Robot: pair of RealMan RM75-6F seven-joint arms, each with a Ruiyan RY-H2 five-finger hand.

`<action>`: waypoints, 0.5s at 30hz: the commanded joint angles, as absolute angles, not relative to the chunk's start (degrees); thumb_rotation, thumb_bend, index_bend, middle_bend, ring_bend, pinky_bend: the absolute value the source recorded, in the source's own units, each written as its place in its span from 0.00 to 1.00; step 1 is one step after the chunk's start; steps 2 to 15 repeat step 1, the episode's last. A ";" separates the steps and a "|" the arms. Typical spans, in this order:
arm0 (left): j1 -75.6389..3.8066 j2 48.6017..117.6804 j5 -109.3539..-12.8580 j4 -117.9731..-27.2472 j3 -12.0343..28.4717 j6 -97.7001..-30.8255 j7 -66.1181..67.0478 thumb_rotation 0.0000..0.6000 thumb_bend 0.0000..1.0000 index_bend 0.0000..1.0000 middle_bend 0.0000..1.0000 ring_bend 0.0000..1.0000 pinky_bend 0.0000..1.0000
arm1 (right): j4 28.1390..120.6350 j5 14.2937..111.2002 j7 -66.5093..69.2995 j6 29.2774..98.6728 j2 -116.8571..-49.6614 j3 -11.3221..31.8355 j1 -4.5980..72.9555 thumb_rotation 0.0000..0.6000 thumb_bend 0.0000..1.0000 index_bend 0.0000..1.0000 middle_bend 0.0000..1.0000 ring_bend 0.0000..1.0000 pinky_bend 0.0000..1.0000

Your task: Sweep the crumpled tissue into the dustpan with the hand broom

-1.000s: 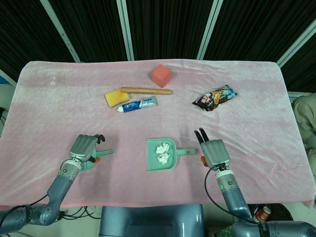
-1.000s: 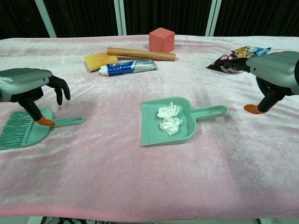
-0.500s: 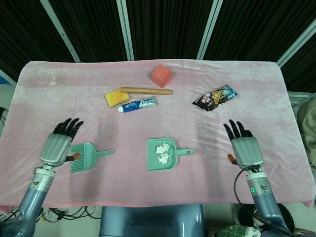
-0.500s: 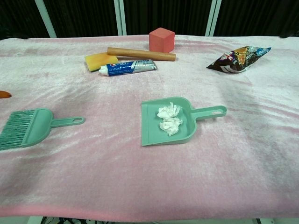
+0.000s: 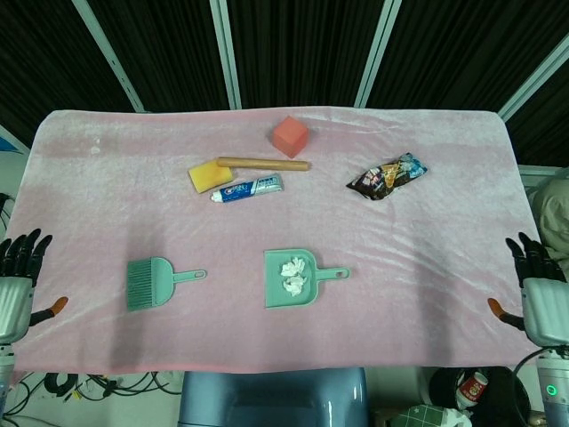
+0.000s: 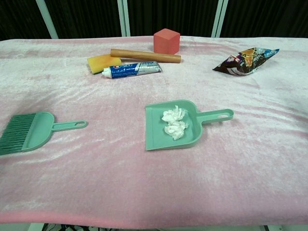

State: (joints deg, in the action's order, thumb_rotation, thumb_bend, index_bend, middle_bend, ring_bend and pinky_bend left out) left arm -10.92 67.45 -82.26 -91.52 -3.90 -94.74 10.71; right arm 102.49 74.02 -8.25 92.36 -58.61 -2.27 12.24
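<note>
On the pink bench [image 5: 444,231], the dustpan [image 6: 159,137] already holds 2 wads of crumpled tissue [image 6: 174,122], so a stray nudge could spill them. The hand broom [image 6: 29,131] lies well left, untouched. The left hand [image 5: 12,286] and right hand [image 5: 540,294], fingers spread and empty, are cut off at the frame edges and absent from the chest view.

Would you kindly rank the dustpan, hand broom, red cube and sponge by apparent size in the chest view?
1. dustpan
2. hand broom, partly cut off at the frame edge
3. and 4. red cube and sponge look alike; both lie farther away, so unranked.
</note>
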 commanded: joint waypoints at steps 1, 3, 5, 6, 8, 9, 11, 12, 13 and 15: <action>-9.08 68.00 -83.09 -88.84 -4.27 -95.42 9.64 1.00 0.05 0.00 0.00 0.00 0.02 | 97.30 76.79 -4.82 95.43 -60.64 -2.24 8.98 1.00 0.12 0.00 0.00 0.00 0.18; -9.08 68.00 -83.09 -88.84 -4.27 -95.42 9.64 1.00 0.05 0.00 0.00 0.00 0.02 | 97.30 76.79 -4.82 95.43 -60.64 -2.24 8.98 1.00 0.12 0.00 0.00 0.00 0.18; -9.08 68.00 -83.09 -88.84 -4.27 -95.42 9.64 1.00 0.05 0.00 0.00 0.00 0.02 | 97.30 76.79 -4.82 95.43 -60.64 -2.24 8.98 1.00 0.12 0.00 0.00 0.00 0.18; -9.08 68.00 -83.09 -88.84 -4.27 -95.42 9.64 1.00 0.05 0.00 0.00 0.00 0.02 | 97.30 76.79 -4.82 95.43 -60.64 -2.24 8.98 1.00 0.12 0.00 0.00 0.00 0.18; -9.08 68.00 -83.09 -88.84 -4.27 -95.42 9.64 1.00 0.05 0.00 0.00 0.00 0.02 | 97.30 76.79 -4.82 95.43 -60.64 -2.24 8.98 1.00 0.12 0.00 0.00 0.00 0.18; -9.08 68.00 -83.09 -88.84 -4.27 -95.42 9.64 1.00 0.05 0.00 0.00 0.00 0.02 | 97.30 76.79 -4.82 95.43 -60.64 -2.24 8.98 1.00 0.12 0.00 0.00 0.00 0.18; -9.08 68.00 -83.09 -88.84 -4.27 -95.42 9.64 1.00 0.05 0.00 0.00 0.00 0.02 | 97.30 76.79 -4.82 95.43 -60.64 -2.24 8.98 1.00 0.12 0.00 0.00 0.00 0.18; -9.08 68.00 -83.09 -88.84 -4.27 -95.42 9.64 1.00 0.05 0.00 0.00 0.00 0.02 | 97.30 76.79 -4.82 95.43 -60.64 -2.24 8.98 1.00 0.12 0.00 0.00 0.00 0.18; -9.08 68.00 -83.09 -88.84 -4.27 -95.42 9.64 1.00 0.05 0.00 0.00 0.00 0.02 | 97.30 76.79 -4.82 95.43 -60.64 -2.24 8.98 1.00 0.12 0.00 0.00 0.00 0.18; -9.08 68.00 -83.09 -88.84 -4.27 -95.42 9.64 1.00 0.05 0.00 0.00 0.00 0.02 | 97.30 76.79 -4.82 95.43 -60.64 -2.24 8.98 1.00 0.12 0.00 0.00 0.00 0.18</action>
